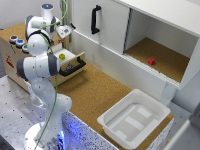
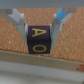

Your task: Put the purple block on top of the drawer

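The purple block [image 2: 39,39] sits clamped in the claw [image 2: 39,31] above the cork surface [image 1: 95,90].

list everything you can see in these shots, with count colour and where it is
purple block: 1, purple with yellow marks, between the gripper fingers over a cork surface
drawer: 1, pale wood with black bar handle, pulled open, exterior view's left
yellow object: 1, inside the open drawer
round buttons: 3, on top of the wooden unit; red, blue and green
white cabinet: 1, vertical black handle, at the back
red object: 1, in the cabinet's open compartment
white bin: 1, exterior view's lower right
arm: 1, white
gripper: 1, shut on the purple block
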